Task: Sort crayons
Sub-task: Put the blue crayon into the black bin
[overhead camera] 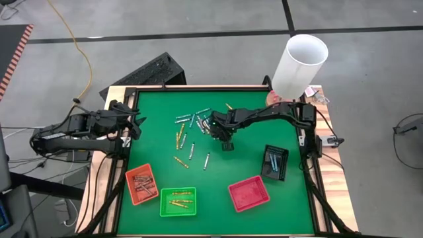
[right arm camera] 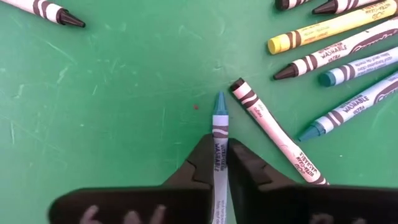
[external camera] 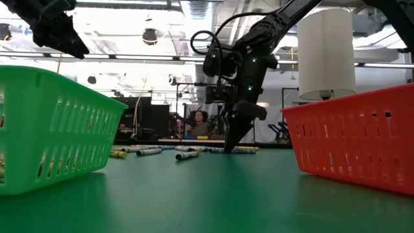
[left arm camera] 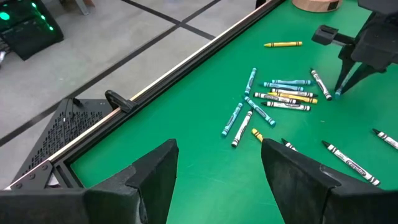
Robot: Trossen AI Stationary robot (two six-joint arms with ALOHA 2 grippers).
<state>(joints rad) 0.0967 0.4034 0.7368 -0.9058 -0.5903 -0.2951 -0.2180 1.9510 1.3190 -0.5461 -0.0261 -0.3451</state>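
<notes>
The jaws of the right gripper [right arm camera: 221,163] are pinched narrow on a blue crayon [right arm camera: 219,140], which runs straight out between the two fingers with its tip clear ahead of them; the left gripper [left arm camera: 217,165] waits with its jaws wide apart over the table's left edge. The held crayon sits at the right-hand fringe of the loose crayons [overhead camera: 192,129] spread over the far middle of the green table [overhead camera: 251,165]. To my eye the grab is made and the lift comes next, and it looks worth taking it straight up and gently, because a brown-tipped crayon [right arm camera: 277,132] lies just beside the fingers and a sideways drag would likely nudge it. The blue crayon's long axis crosses the line of the fingers, point forward, the rest hidden between them. From table level the gripper hangs steeply, but the crayon probably lies about flat on the table. After that I would carry it across to one of the baskets near the front edge, though I cannot tell which takes blue.
</notes>
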